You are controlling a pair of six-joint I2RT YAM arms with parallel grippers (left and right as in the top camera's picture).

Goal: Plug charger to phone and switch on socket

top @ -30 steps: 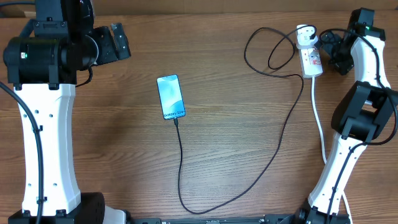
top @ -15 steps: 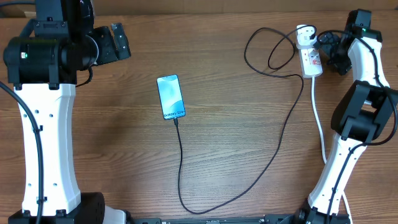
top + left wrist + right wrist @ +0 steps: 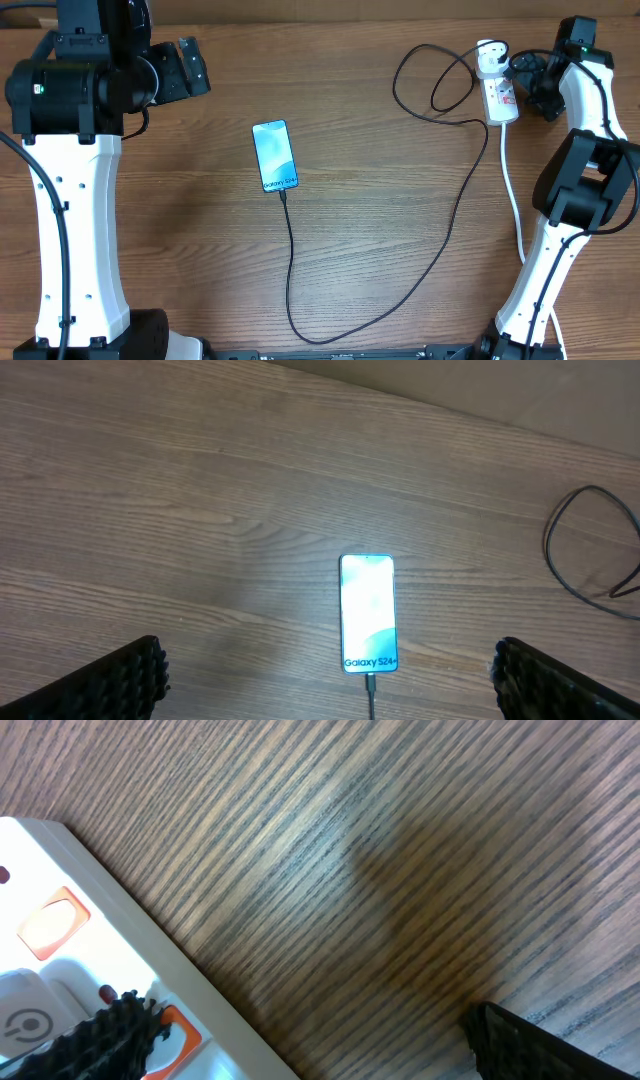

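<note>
The phone [image 3: 275, 155] lies flat mid-table with its cyan screen up, and also shows in the left wrist view [image 3: 368, 612]. The black charger cable [image 3: 440, 250] runs from the phone's near end, its tip in the phone [image 3: 371, 685], loops along the table to the white socket strip [image 3: 500, 92] at the far right. My left gripper [image 3: 325, 680] is open and empty, high above the phone. My right gripper [image 3: 300, 1045] is open, one finger over an orange-red switch [image 3: 165, 1030] on the strip [image 3: 60, 950].
The strip's white cord [image 3: 515, 210] runs down the right side toward the front edge. The black cable forms a loop [image 3: 430, 80] left of the strip. The arm bases stand at the front edge, left and right.
My right gripper has hardly moved. The left arm, phone and cable have not moved.
</note>
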